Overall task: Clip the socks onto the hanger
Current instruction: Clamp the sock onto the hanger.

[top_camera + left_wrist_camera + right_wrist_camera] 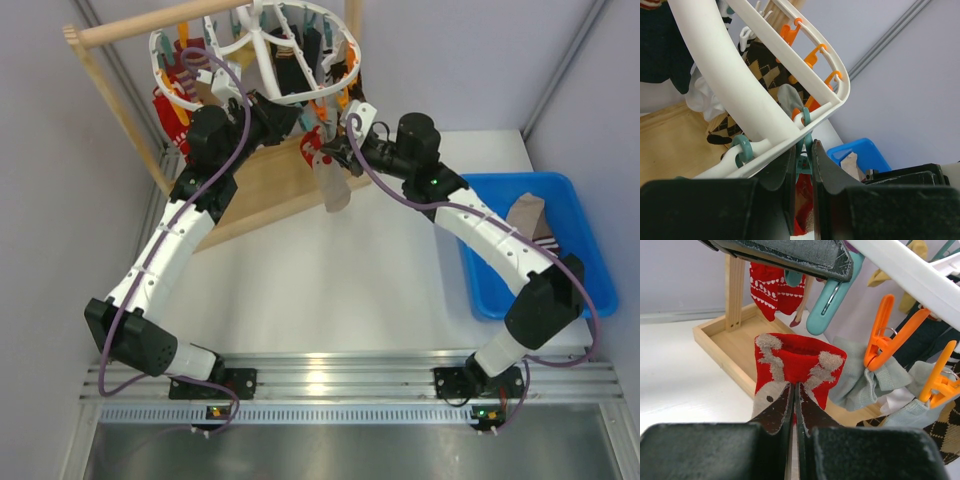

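The white oval hanger (pixel 160 52) hangs from a wooden rod at the back; it also shows in the left wrist view (pixel 715 60) and the right wrist view (pixel 910 270). My left gripper (pixel 300 125) (pixel 805 146) is shut on a teal peg (pixel 805 162) under the ring's rim. My right gripper (pixel 336 150) (pixel 794 386) is shut on the cuff of a red sock with a grey reindeer pattern (pixel 800 357), held just below that teal peg (pixel 832 295). The sock's pale foot hangs down (pixel 335 188).
Several socks hang from orange pegs (pixel 885 335): a red patterned one (pixel 775 287), a grey-green one (pixel 860 380), an argyle one (pixel 765 65). The wooden tray frame (pixel 270 190) sits below. A blue bin (pixel 480 285) at the right holds a taupe sock (pixel 525 212).
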